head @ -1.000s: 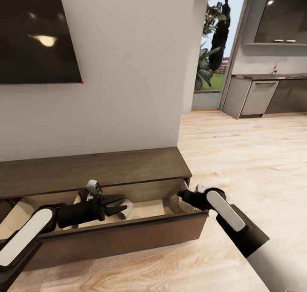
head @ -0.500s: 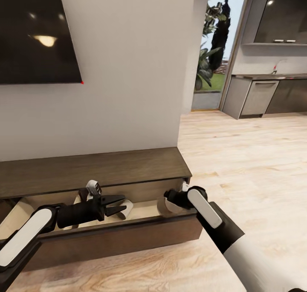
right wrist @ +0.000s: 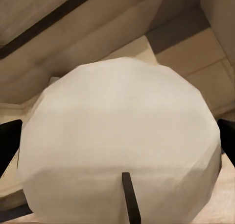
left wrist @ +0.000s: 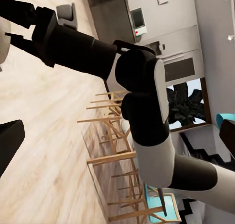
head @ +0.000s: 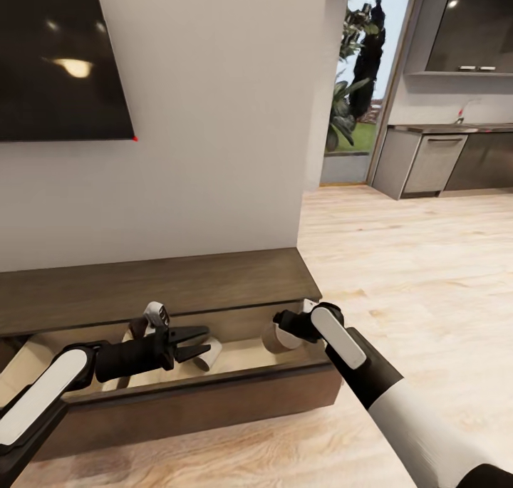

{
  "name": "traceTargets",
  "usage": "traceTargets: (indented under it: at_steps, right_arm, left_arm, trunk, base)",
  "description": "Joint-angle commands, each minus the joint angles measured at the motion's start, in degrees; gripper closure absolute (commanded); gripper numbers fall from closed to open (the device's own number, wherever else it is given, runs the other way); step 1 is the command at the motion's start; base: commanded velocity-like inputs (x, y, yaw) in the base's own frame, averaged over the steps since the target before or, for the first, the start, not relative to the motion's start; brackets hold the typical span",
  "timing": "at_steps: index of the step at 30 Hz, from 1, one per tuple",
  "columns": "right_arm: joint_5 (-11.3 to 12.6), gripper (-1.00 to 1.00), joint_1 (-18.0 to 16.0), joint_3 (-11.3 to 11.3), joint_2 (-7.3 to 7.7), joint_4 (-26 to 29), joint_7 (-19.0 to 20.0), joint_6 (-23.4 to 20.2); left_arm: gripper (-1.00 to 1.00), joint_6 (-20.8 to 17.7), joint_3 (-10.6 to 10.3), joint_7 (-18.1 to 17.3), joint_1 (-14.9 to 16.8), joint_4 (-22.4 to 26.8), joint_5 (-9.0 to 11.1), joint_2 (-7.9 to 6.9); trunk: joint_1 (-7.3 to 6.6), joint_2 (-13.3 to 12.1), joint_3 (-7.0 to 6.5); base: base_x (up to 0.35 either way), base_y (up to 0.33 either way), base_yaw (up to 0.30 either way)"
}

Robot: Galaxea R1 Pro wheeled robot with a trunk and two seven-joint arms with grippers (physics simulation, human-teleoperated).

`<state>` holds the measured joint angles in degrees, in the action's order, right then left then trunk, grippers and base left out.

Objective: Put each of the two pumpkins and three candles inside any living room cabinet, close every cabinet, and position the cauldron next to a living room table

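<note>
Head view, pale wood floor [head: 399,260], white wall, low dark-brown cabinet [head: 157,281] with drawer [head: 192,395] pulled open, tan candle [head: 208,351] lying inside, left hand [head: 201,338] fingers apart beside it, right hand [head: 276,325] clamped on second candle [head: 274,340] over drawer's right end.

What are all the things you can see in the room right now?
cabinet: one, dark brown, against the white wall, drawer pulled open.
candles: two tan; one held over the drawer's right end, one lying inside the drawer.
television: one, black, on the wall.
kitchen cupboards: grey, far right.
plants: green, outside the doorway.
chairs: wooden, in the left wrist view.
left gripper: black, open, inside the drawer.
right gripper: black fingers closed on the candle.
</note>
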<state>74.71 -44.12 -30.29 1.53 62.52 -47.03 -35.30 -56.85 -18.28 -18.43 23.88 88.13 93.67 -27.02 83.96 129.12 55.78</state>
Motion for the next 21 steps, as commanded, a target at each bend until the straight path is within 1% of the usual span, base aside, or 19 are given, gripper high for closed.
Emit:
traceTargets:
  at_steps: [1, 4, 5, 8, 9, 11, 13, 15, 21]
  right_arm:
    - [0.17, 1.0, -0.07, -0.17, -0.25, 0.01, -0.48, -0.13]
    - [0.11, 1.0, -0.08, -0.2, -0.92, -0.68, -0.48, -0.12]
    - [-0.23, 1.0, -0.08, -0.2, -1.28, -1.23, -0.46, -0.11]
    - [-4.16, 1.0, -0.1, -0.17, -3.48, -3.7, -0.07, -0.03]
    - [-5.99, 1.0, -0.33, -0.14, -4.7, -4.64, 0.05, 0.03]
    - [-7.39, 1.0, -0.95, -0.13, -6.19, -5.82, 0.13, 0.15]
    - [-8.04, 1.0, -1.55, -0.13, -7.01, -6.96, 0.23, 0.25]
    - [-8.25, 1.0, -1.75, -0.12, -7.28, -7.48, 0.26, 0.35]
    - [-8.43, 1.0, -1.84, -0.12, -7.41, -8.19, 0.27, 0.48]
  left_arm:
    - [-1.0, -0.01, -0.08, -0.47, 0.06, -0.04, -0.33, -0.05]
    - [-1.0, -0.01, -0.09, -0.47, 0.04, -0.06, -0.32, -0.01]
    - [-1.0, -0.01, -0.09, -0.47, 0.03, -0.06, -0.29, -0.02]
    - [-1.0, -0.01, -0.07, -0.47, 0.04, -0.07, -0.26, -0.05]
    - [-1.0, -0.01, -0.08, -0.47, 0.03, -0.07, -0.29, -0.05]
    - [-1.0, -0.01, -0.06, -0.47, 0.04, -0.07, -0.28, -0.05]
    - [-1.0, -0.01, -0.02, -0.47, 0.03, -0.07, -0.26, -0.05]
    - [-1.0, -0.01, -0.01, -0.47, 0.03, -0.07, -0.26, -0.05]
    - [-1.0, -0.01, 0.0, -0.47, 0.03, -0.07, -0.24, -0.05]
  trunk:
    - [-0.01, 0.02, 0.05]
    - [-0.01, 0.02, 0.05]
    - [-0.01, 0.02, 0.05]
    - [-0.01, 0.02, 0.05]
    - [-0.01, 0.02, 0.05]
    - [-0.01, 0.02, 0.05]
    - [-0.01, 0.02, 0.05]
    - [-0.01, 0.02, 0.05]
    - [-0.01, 0.02, 0.05]
  base:
    - [0.055, 0.0, 0.0]
    - [0.171, 0.0, 0.0]
    - [0.159, 0.0, 0.0]
    - [0.063, 0.006, 0.0]
    - [0.106, 0.054, 0.0]
    - [0.094, 0.033, 0.0]
    - [0.048, 0.015, 0.0]
    - [0.129, 0.046, 0.0]
    - [0.09, 0.03, 0.0]
